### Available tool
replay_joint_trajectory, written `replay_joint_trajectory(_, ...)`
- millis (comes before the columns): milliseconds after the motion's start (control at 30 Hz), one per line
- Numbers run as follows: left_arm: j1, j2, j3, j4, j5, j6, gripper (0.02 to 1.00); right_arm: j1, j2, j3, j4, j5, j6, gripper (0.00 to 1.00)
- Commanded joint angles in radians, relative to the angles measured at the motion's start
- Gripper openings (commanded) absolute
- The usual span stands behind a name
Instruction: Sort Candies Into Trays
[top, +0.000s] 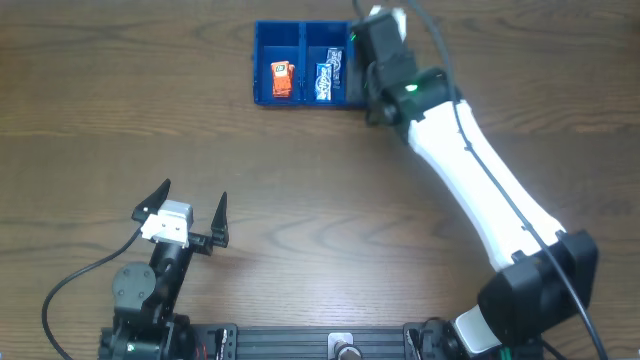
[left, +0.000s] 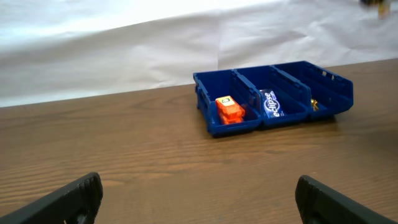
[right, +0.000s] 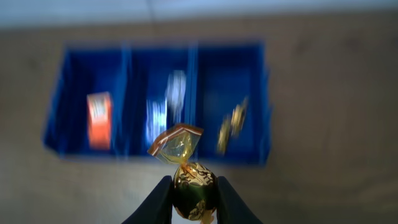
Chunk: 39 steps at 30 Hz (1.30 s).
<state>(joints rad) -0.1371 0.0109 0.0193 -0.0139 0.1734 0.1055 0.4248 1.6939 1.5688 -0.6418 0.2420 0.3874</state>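
Observation:
A blue tray (top: 258, 62) with three compartments stands at the table's far side. An orange candy (top: 282, 80) lies in its left bin and a blue-wrapped candy (top: 325, 76) in the middle bin. In the right wrist view a gold candy (right: 231, 124) lies in the third bin of the tray (right: 266, 93). My right gripper (right: 194, 198) is shut on a gold-wrapped candy (right: 189, 180) and hangs above the tray's right end. My left gripper (top: 192, 208) stands open near the table's front left, far from the tray (left: 336, 87).
The brown wooden table (top: 300, 200) is bare between the tray and the arms' bases. The right arm's white link (top: 480, 170) crosses the right half of the table. A white backdrop (left: 124, 37) stands behind the table.

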Motion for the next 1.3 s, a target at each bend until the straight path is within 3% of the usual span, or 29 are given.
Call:
replay_joint_trajectory(33,0.006,-0.005,-0.014,-0.046,0.010,0.006,0.996,-0.061,0.051,0.004,0.082,0.065,-0.068,0.198)
replay_joint_trajectory(667,0.006,-0.005,-0.014,-0.046,0.010,0.006,0.996,-0.122,0.330,0.037,0.105,0.000,-0.075,0.194)
replay_joint_trajectory(1300,0.006,-0.005,-0.014,-0.046,0.010,0.006,0.996,-0.100,0.344,0.037,0.152,-0.011,-0.076,0.246)
